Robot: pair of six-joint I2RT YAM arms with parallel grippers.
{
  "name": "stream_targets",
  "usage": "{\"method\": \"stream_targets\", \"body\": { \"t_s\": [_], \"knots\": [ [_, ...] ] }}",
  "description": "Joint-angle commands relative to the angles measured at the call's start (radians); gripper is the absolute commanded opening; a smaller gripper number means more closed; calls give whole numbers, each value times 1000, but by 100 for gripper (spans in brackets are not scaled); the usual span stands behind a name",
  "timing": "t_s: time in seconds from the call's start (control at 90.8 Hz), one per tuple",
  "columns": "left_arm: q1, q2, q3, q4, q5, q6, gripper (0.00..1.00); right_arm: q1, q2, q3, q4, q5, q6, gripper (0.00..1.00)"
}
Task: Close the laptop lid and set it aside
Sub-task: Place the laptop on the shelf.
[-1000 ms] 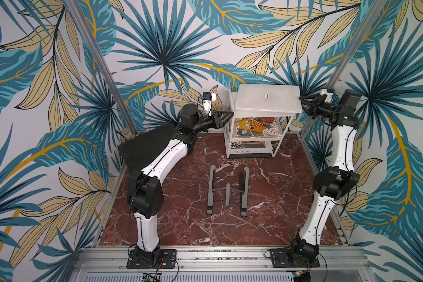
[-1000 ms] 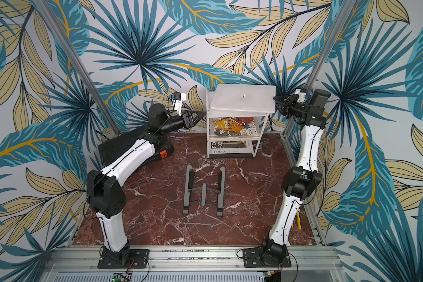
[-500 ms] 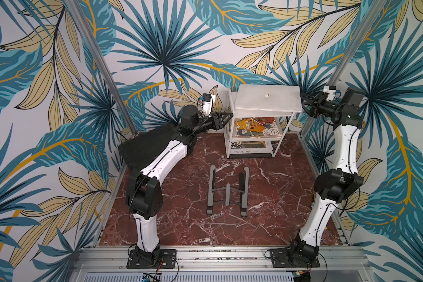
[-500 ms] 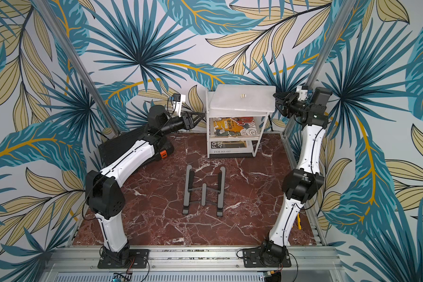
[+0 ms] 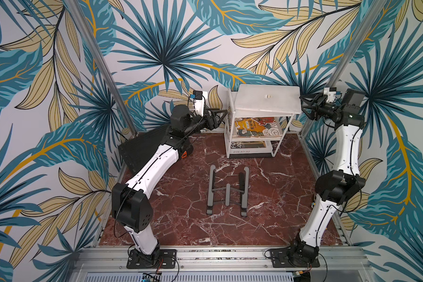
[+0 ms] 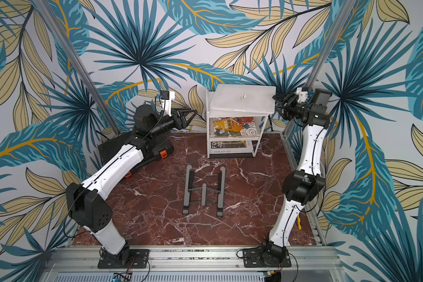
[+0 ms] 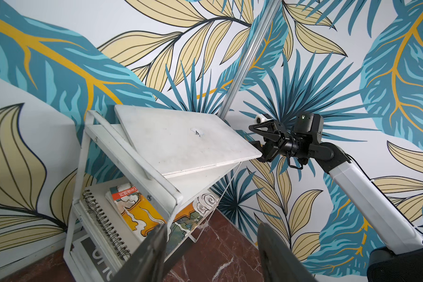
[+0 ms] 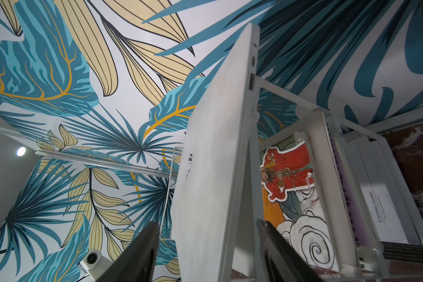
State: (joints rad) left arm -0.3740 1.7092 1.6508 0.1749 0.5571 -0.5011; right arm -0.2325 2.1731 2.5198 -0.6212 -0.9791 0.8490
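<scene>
Jaws spread; red marble tabletop point(image 5: 181, 200), leaf-patterned walls point(image 5: 156, 36).

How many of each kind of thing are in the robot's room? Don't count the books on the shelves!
Robot arms: 2, the left arm and the right arm
Laptop: 1
White shelf rack: 1
Grey laptop stand: 1
Black case: 1
Total: 6

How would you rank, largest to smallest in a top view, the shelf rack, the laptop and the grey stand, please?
1. shelf rack
2. laptop and grey stand: alike; the laptop sits nearer the camera, so unranked.
</scene>
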Motion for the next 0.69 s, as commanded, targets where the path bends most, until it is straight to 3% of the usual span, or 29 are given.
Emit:
{"method": "stream_targets", "body": {
  "t_s": [0.0, 0.22, 0.551, 0.683],
  "knots": [
    [14, -35, -42, -15, -25, 28, 64, 13, -49, -26, -44, 30, -50, 64],
    [16, -37, -75, 18, -12, 1, 64, 36, -71, -49, -40, 36, -65, 56],
    [16, -39, -80, 22, 1, -4, 63, 46, -68, -41, -17, 66, -39, 15],
    [15, -37, -80, 23, 1, -6, 64, 44, -53, -14, -6, 64, -15, 9]
  ]
}}
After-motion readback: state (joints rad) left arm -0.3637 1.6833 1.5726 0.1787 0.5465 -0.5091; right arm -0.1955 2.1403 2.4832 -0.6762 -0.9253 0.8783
